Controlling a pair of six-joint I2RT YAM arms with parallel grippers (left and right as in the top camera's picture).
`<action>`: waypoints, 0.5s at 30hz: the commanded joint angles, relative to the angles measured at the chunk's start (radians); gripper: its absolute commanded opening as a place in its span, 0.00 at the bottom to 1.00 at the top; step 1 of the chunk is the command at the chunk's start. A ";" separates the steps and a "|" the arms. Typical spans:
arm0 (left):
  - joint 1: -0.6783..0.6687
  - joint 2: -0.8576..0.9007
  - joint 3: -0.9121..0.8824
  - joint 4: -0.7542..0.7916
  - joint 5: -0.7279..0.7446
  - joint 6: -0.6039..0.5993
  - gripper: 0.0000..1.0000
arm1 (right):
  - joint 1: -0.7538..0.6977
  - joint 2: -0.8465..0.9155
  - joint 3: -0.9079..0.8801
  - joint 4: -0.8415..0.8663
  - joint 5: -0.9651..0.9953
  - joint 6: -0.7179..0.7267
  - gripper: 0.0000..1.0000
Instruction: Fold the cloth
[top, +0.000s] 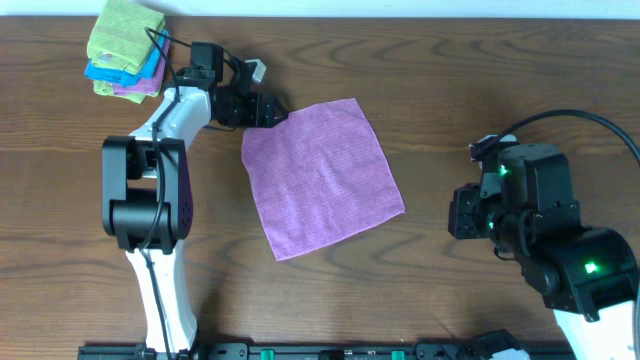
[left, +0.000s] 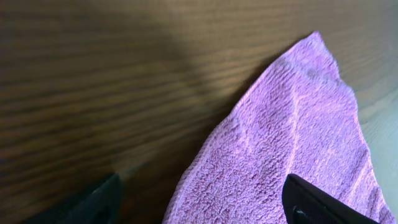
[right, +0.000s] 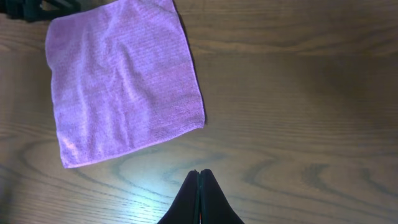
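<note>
Cloth (top: 322, 178) lies flat mid-frame, upper-left corner seemingly between the left gripper's (top: 266, 108) spread jaws, where a shallow pinch could slip and rumple it; the right gripper's (right: 199, 177) jaws are pressed together.

Overhead looks straight down on the whole counter (top: 420, 60) from high up. The left wrist view sits close over one corner of the lilac cloth (left: 292, 143); the right wrist view, farther off, shares most of the cloth with overhead.
</note>
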 joint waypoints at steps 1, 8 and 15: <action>-0.001 0.040 -0.005 -0.017 0.032 0.008 0.84 | -0.007 -0.005 0.002 -0.003 -0.008 -0.012 0.02; 0.017 0.039 -0.005 -0.155 0.028 0.051 0.81 | -0.007 -0.005 0.002 -0.003 -0.027 -0.012 0.01; 0.088 0.035 -0.005 -0.285 0.029 0.053 0.75 | -0.006 -0.005 0.002 -0.014 -0.030 -0.012 0.02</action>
